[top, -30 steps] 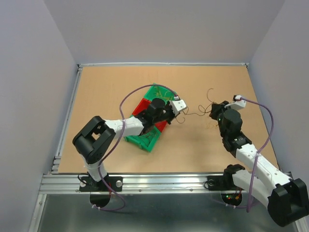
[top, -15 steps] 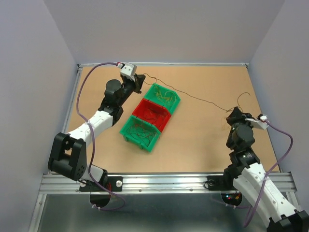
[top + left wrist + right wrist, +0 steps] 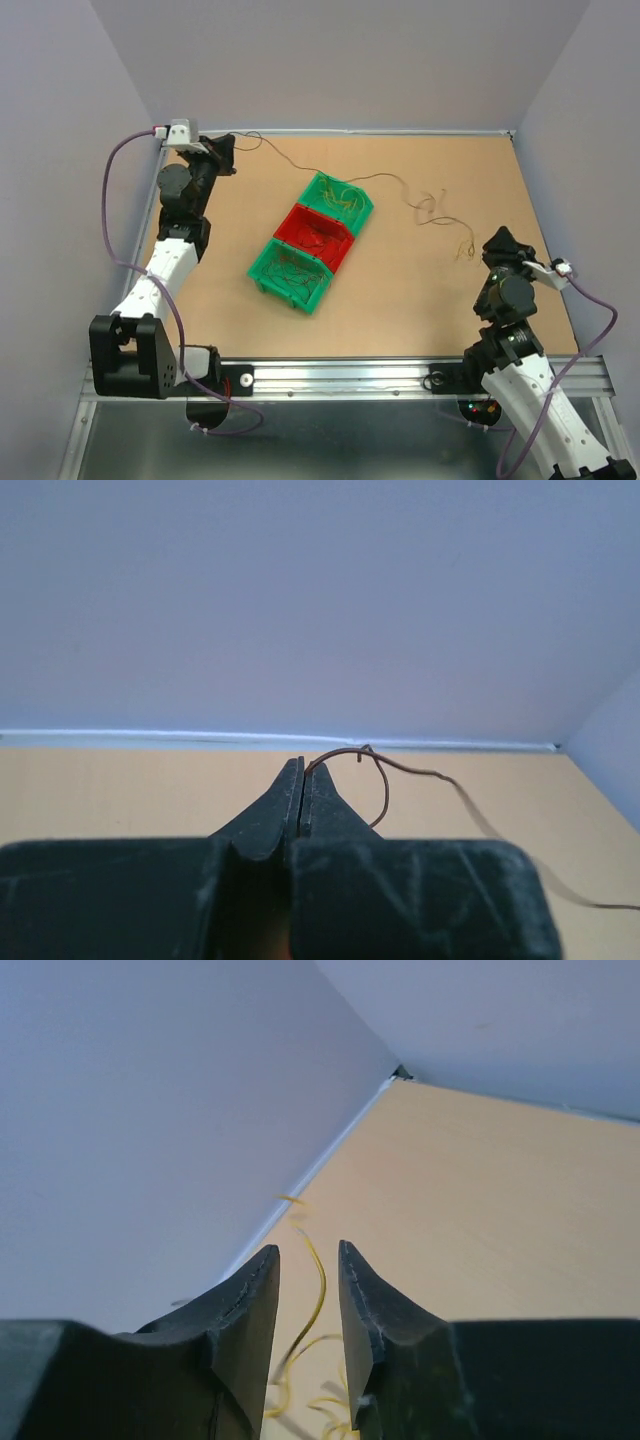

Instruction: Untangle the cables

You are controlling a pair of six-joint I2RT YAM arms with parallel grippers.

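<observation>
My left gripper (image 3: pixel 224 154) hangs at the table's back left corner, shut on the end of a thin brown cable (image 3: pixel 381 780). That cable (image 3: pixel 428 205) trails slack to the right, past the bins, to a curly stretch on the table. My right gripper (image 3: pixel 497 237) is at the right side, jaws slightly apart. In the right wrist view a yellow cable (image 3: pixel 319 1272) lies on the table between and below the open right gripper (image 3: pixel 308 1252), not pinched. A small yellowish curl (image 3: pixel 465 248) rests just left of that gripper.
A row of three bins sits mid-table: green (image 3: pixel 339 200), red (image 3: pixel 318 232), green (image 3: pixel 291 271), each with thin wires in it. Grey walls close in the table at the back and at both sides. A metal rail (image 3: pixel 340 375) runs along the near edge.
The left arm swung to the back left corner with the brown cable. The right gripper opened and let go. The cable, stretched taut half a second ago, now lies slack.
</observation>
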